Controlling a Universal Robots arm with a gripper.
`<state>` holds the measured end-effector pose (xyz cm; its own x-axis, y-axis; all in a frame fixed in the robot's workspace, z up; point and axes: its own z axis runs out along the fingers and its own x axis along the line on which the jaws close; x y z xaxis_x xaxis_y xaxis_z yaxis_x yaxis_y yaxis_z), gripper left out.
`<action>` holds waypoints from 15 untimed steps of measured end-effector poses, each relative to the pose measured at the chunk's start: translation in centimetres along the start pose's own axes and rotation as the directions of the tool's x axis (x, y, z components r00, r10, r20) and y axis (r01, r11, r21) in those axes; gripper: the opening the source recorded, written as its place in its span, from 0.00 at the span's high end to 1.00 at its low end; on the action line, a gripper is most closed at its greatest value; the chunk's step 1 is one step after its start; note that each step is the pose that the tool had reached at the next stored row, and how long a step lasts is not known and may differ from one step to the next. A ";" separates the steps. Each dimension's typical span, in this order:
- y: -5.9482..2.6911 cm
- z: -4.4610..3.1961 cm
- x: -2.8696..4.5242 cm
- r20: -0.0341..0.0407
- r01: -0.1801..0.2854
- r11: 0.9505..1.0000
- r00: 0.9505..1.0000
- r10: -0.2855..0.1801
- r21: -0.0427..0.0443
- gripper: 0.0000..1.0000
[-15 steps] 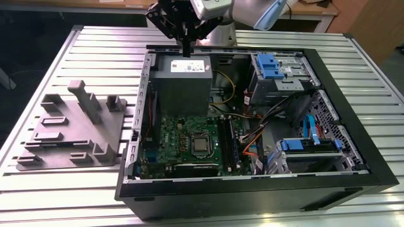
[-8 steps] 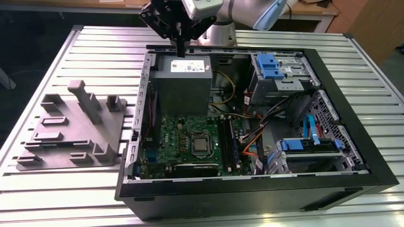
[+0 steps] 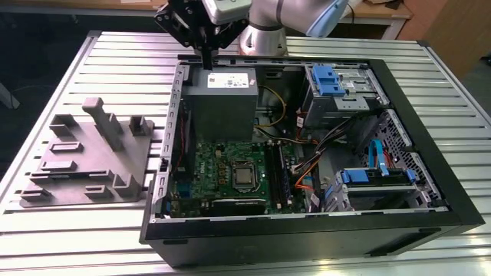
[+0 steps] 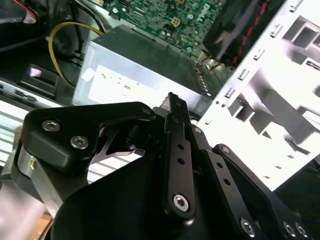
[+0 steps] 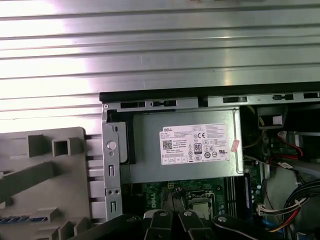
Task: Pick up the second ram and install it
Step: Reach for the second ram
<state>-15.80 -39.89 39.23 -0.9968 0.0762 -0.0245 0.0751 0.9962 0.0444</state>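
A ribbed metal tabletop (image 3: 69,241) is seen carrying an open computer case (image 3: 268,236), with a grey holder tray (image 3: 132,154) set just beside it at the frame's left. A grey power-supply box (image 3: 222,103) is seated in the case's upper left. Above its far edge the tool (image 3: 208,64) is held, fingers pressed together on nothing. The second ram (image 5: 22,219) is seen as a thin blue strip in the tray, at lower left in the first wrist view.

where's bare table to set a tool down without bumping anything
Free: slatted table beyond the grey holder tray, the strip in front of that tray, and the strip at the exterior view's right of the computer case. Crowded: cables between motherboard and drive bays.
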 end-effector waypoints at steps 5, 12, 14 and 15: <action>-0.12 -0.01 1.53 0.000 0.000 1.000 1.000 0.000 0.000 0.90; -0.32 -0.01 4.14 0.000 0.000 1.000 1.000 0.000 0.000 0.90; -0.38 -0.02 5.00 0.000 0.000 1.000 1.000 0.000 0.000 0.90; -0.41 -0.02 5.43 0.000 0.000 1.000 1.000 0.000 0.000 0.90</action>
<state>-21.24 -39.89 39.10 -0.9968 0.0765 -0.0244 0.0754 0.9962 0.0443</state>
